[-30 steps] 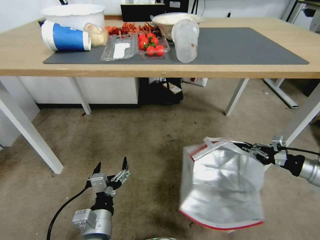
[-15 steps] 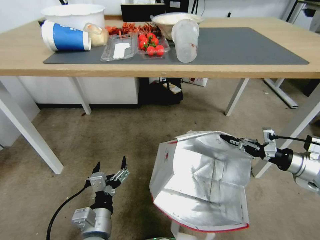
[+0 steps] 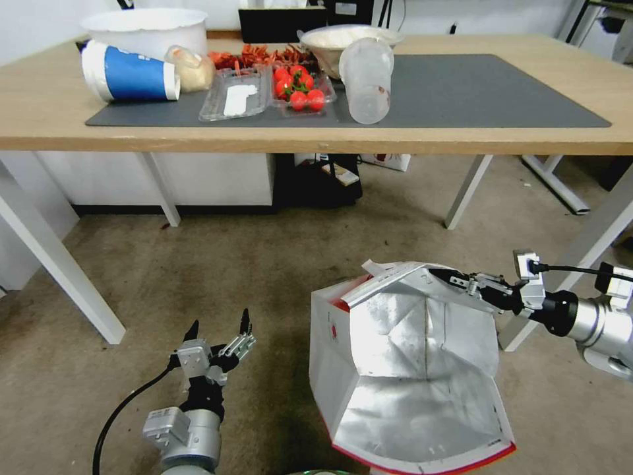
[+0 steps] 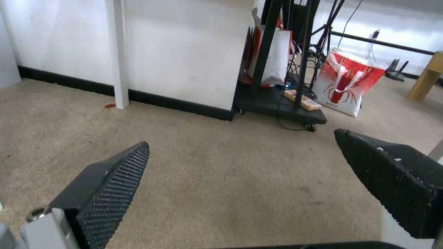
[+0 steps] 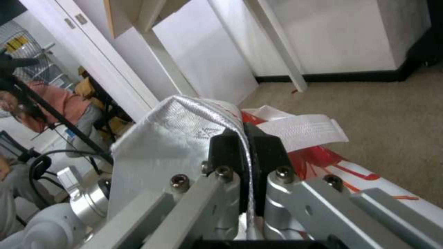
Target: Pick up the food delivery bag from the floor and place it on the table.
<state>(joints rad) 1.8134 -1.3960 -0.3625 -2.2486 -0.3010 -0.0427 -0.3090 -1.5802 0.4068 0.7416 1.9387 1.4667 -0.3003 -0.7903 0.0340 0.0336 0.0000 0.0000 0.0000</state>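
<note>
Roughly mid-task, by the look of it: food delivery bag (image 3: pixel 409 363) gripped at its upper rim and apparently tilted, mouth open, over the floor (image 3: pixel 264 264) just in front of the table (image 3: pixel 39 112), with the lift onto the tabletop not yet done. Right gripper (image 3: pixel 461 280) clamped tight on that rim (foil edge pinched flat between the fingers (image 5: pixel 221 152)). Left gripper (image 3: pixel 221 330) spread wide and empty, low over the floor beside the bag.

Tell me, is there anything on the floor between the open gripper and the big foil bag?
No. In the head view, just stained floor lies between the left gripper and the food delivery bag.
</note>
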